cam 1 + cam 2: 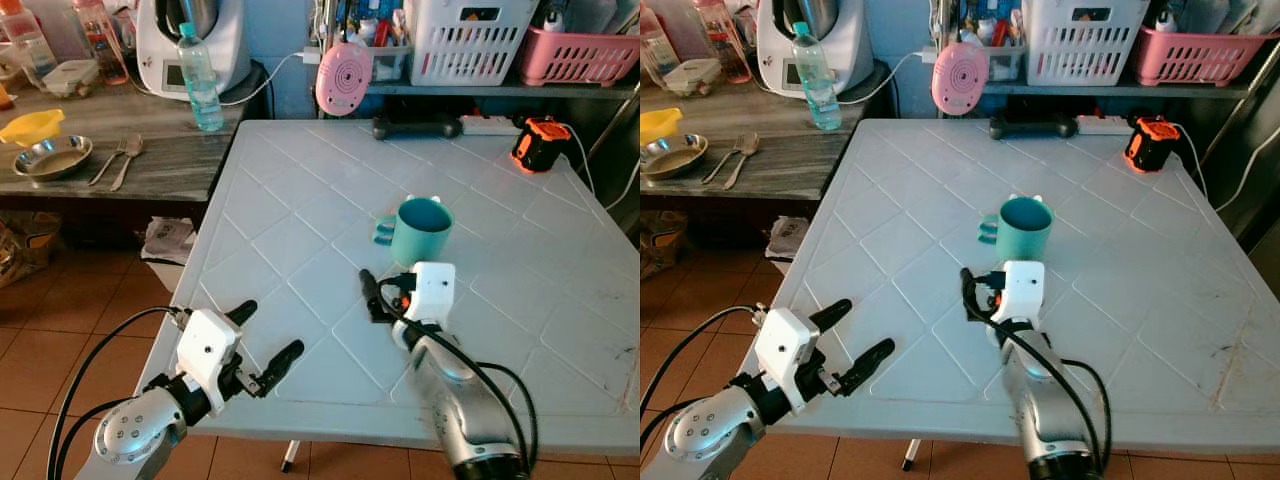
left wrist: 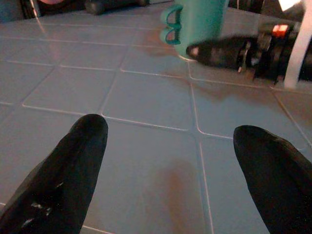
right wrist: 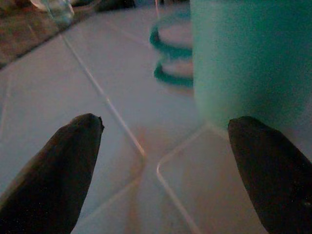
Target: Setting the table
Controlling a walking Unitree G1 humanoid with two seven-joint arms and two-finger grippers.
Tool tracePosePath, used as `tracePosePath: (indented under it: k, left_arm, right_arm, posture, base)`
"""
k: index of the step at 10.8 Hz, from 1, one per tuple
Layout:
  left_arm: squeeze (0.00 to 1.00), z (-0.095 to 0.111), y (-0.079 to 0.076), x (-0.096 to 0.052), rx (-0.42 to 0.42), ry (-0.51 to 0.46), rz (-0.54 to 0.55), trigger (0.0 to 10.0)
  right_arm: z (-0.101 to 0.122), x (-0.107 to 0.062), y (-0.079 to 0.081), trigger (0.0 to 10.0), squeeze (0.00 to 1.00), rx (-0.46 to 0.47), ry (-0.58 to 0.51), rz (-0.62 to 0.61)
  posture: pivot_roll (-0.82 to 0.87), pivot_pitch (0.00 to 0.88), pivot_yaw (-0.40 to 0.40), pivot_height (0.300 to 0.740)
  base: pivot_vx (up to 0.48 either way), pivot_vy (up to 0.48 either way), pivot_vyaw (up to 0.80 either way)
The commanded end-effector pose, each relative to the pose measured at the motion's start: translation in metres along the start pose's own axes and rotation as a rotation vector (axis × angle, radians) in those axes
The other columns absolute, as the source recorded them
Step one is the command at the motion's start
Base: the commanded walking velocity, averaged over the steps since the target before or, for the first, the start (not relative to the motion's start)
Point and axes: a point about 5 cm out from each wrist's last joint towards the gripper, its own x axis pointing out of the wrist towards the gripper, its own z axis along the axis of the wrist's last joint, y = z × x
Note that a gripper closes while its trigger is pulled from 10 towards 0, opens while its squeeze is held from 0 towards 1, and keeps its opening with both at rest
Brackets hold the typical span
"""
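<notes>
A teal mug [image 1: 422,231] with a double-loop handle stands upright near the middle of the white tiled table [image 1: 300,190]. Just short of it, my right gripper [image 1: 388,283] hovers low over the table, open and holding nothing. In the right wrist view the mug [image 3: 248,58] rises close ahead, in line with one of the fingers [image 3: 273,170] rather than between them. My left gripper [image 1: 272,327] is open and empty over the table's front left corner. Its wrist view shows the mug [image 2: 197,24] and the right gripper's finger [image 2: 219,51] farther off.
A grey counter [image 1: 150,150] to the left carries a steel bowl [image 1: 52,157], a yellow bowl [image 1: 30,125], a fork and spoon [image 1: 120,160] and a water bottle [image 1: 200,78]. An orange-black device [image 1: 540,143] and a power strip [image 1: 490,124] lie at the table's far side.
</notes>
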Motion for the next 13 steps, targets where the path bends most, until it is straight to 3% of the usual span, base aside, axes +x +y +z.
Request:
tracePosePath:
  k: [1,4,6,7,10,13]
  left_arm:
    - [0.0,0.004,0.001,0.001,0.002,-0.009,0.003,10.0]
    - [0.0,0.003,0.002,0.004,0.004,-0.01,0.0,10.0]
    - [0.0,0.002,0.002,0.004,-0.001,-0.005,0.004,10.0]
    - [0.0,0.001,0.002,0.003,-0.002,-0.002,0.006,10.0]
    - [0.0,-0.004,0.002,0.001,-0.014,0.012,0.017,10.0]
    - [0.0,-0.005,0.002,0.002,-0.013,0.02,0.008,10.0]
  right_arm:
    - [0.006,0.0,0.012,10.0,0.0,-0.007,-0.029,0.064]
    - [0.01,0.011,0.047,10.0,0.0,-0.039,-0.019,0.267]
    - [0.016,0.026,0.057,10.0,0.0,-0.029,-0.017,0.307]
    - [0.016,0.031,0.056,10.0,0.0,-0.033,-0.011,0.314]
    - [0.025,0.054,0.026,10.0,0.0,-0.081,-0.007,0.218]
    - [0.042,0.07,0.031,10.0,0.0,-0.056,-0.052,0.19]
  posture:
    - [0.16,0.016,0.032,0.74]
    - [0.17,0.012,0.032,0.74]
    - [0.17,0.012,0.03,0.74]
    - [0.18,0.013,0.03,0.74]
    - [0.17,0.019,0.03,0.74]
    - [0.18,0.021,0.033,0.74]
  base:
    - [0.0,0.0,0.0]
    - [0.0,0.0,0.0]
    - [0.0,0.0,0.0]
    - [0.0,0.0,0.0]
    - [0.0,0.0,0.0]
    - [0.0,0.0,0.0]
